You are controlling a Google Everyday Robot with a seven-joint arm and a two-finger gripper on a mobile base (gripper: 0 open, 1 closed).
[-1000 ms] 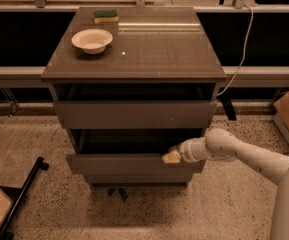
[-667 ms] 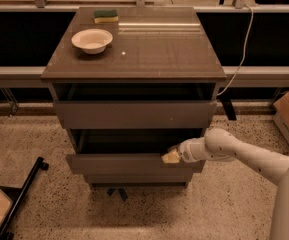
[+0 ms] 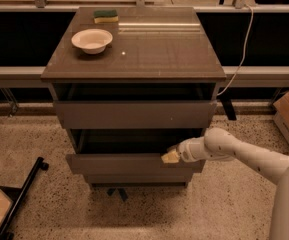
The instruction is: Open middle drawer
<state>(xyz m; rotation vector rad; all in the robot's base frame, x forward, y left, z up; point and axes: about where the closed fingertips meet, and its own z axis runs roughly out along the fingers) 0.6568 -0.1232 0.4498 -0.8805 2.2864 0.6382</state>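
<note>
Speckled floor, grey cabinet w/ middle drawer part out; hand at its top edge, grip can't tell.

Three drawers, one bowl, one sponge — one tool at the middle drawer

One high camera, fairly near, looks steeply down at the table and its drawer fronts. The arm enters lower right, with the gripper at the middle drawer, on its upper edge.
</note>
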